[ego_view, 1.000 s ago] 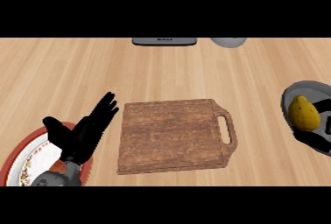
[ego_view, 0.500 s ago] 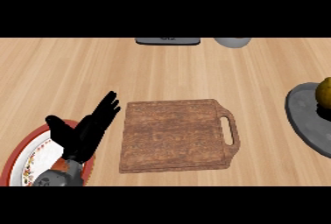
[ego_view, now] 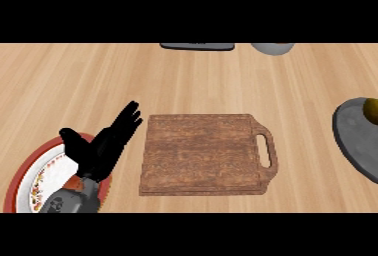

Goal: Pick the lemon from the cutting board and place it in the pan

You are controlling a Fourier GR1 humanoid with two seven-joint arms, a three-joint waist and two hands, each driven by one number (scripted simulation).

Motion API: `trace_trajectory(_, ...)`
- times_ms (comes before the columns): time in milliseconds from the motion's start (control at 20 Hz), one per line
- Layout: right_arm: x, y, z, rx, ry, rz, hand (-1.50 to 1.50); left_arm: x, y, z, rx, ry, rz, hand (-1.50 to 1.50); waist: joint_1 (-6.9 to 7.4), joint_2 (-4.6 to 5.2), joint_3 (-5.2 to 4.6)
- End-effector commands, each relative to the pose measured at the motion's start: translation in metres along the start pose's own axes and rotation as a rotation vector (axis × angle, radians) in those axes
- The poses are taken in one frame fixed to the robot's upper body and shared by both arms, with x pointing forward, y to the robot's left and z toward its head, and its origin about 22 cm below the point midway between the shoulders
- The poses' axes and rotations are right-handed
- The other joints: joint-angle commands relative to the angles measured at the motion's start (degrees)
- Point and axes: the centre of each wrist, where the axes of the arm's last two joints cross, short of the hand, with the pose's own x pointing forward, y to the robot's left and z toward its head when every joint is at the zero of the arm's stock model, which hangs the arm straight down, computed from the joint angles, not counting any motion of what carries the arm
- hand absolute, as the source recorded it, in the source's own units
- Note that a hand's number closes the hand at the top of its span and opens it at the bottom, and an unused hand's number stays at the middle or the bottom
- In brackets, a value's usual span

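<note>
The yellow lemon (ego_view: 370, 110) lies in the grey pan (ego_view: 354, 142) at the view's right edge, only partly in frame. The brown wooden cutting board (ego_view: 203, 152) with a handle slot on its right side sits in the middle with nothing on it. My left hand (ego_view: 103, 145) rests open, fingers up, just left of the board and over a plate. My right hand does not show.
A white plate with a red rim (ego_view: 33, 175) lies at the lower left under my left forearm. A dark flat object (ego_view: 197, 46) and a grey round object (ego_view: 272, 48) sit at the counter's far edge.
The scene has slid rightward in view: the pan and lemon now sit further off the right edge. The left hand holds its pose.
</note>
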Motion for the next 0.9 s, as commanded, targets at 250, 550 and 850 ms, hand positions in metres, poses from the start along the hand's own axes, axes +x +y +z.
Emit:
trace_trajectory(250, -0.003, 0.019, 0.004, 0.145, 0.039, -0.124, -1.50, 0.003, 0.002, -0.003, -0.010, -0.001, 0.004, 0.00, 0.23, 0.26, 0.25)
trace_trajectory(550, 0.003, -0.009, -0.022, 0.032, 0.012, -0.516, -1.50, -0.009, 0.014, 0.008, 0.021, 0.007, 0.010, 0.00, -1.10, -0.24, 0.17)
trace_trajectory(850, -0.055, -0.021, 0.009, 0.150, 0.094, -0.671, -1.50, -0.016, 0.003, 0.005, 0.031, 0.002, 0.010, 0.00, -1.43, -0.04, 0.17)
